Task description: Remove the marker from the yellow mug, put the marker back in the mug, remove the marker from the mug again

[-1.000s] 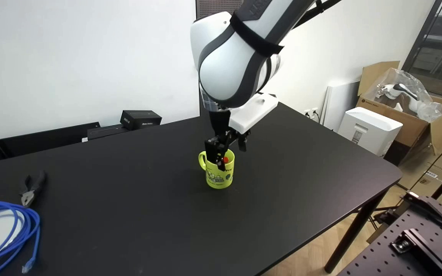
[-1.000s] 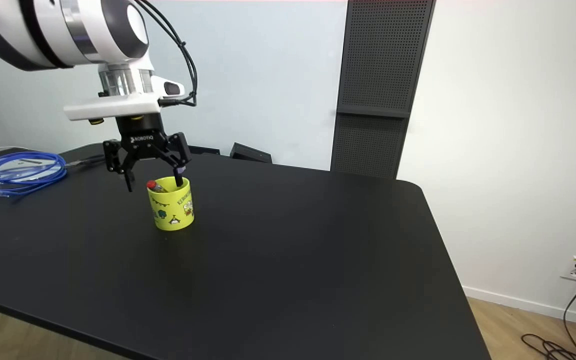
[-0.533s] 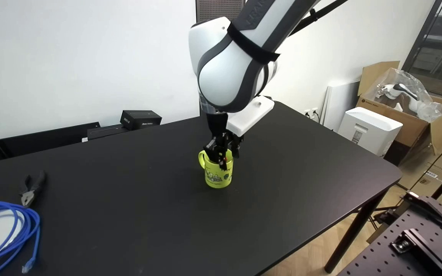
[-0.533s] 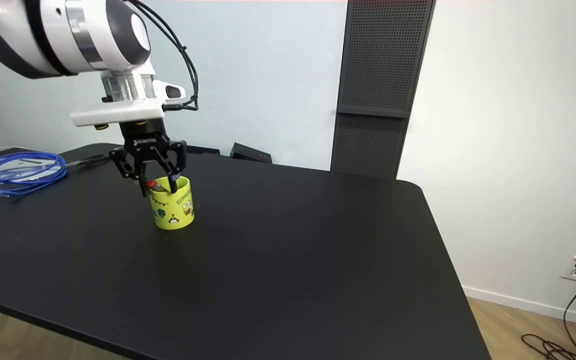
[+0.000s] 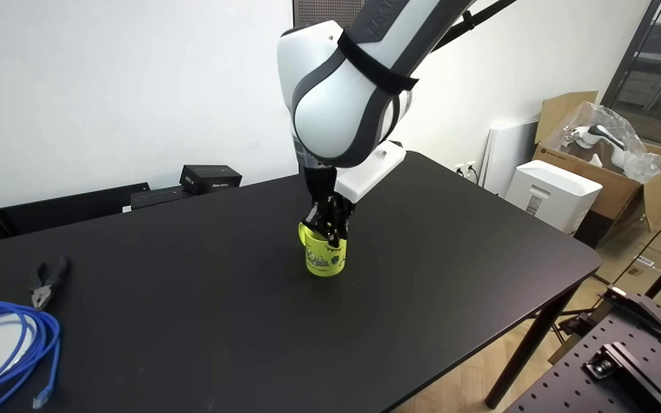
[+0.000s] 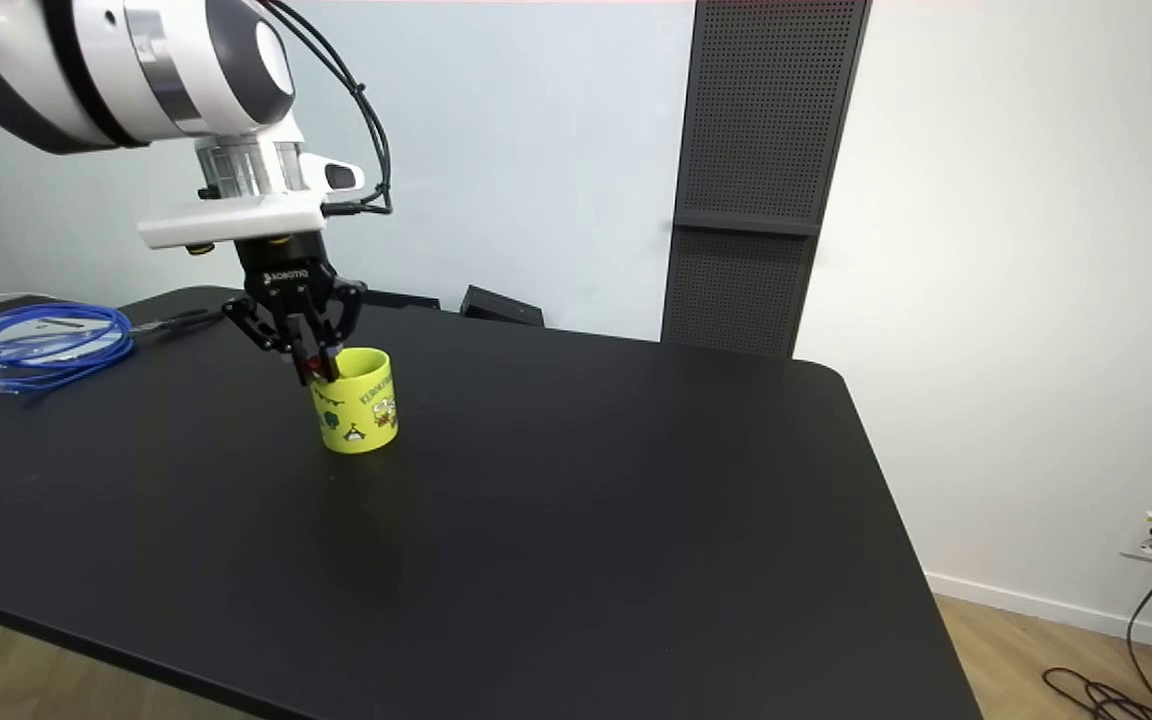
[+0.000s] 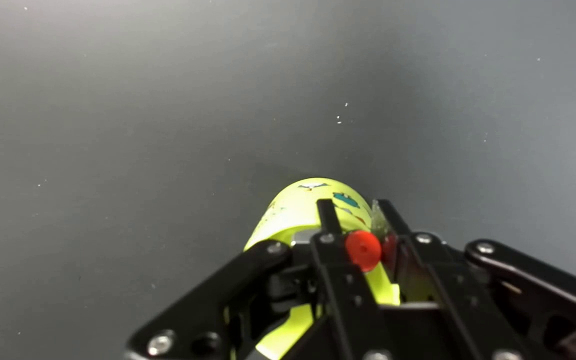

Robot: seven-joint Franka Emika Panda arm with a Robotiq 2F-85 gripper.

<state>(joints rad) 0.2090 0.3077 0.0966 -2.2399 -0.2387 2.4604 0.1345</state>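
You had the pincer (image 7: 357,212) drawn narrow at the rim of the yellow mug (image 6: 363,410), its two fingers (image 7: 333,255) nipping the marker (image 7: 363,250); in an exterior view its red end (image 6: 314,366) showed at the mug's left side, the rest hidden, presumably inside. Whether the rim was caught as well could not be told. The marker was likely light, stiff and smooth, apt to twist in a loose pinch; your soundest hold was the barrel just below the red end, in case that was a cap and pulled off. The mug was likely heavier, hard and easily chipped. Counted, you had one marker and one mug with one handle (image 5: 302,235) on one dark table (image 5: 204,321), one pair of pliers (image 5: 45,291) and one coil of blue cable (image 6: 119,345) to the left in both exterior views, and one open cardboard box (image 5: 620,186) beyond the table at right.
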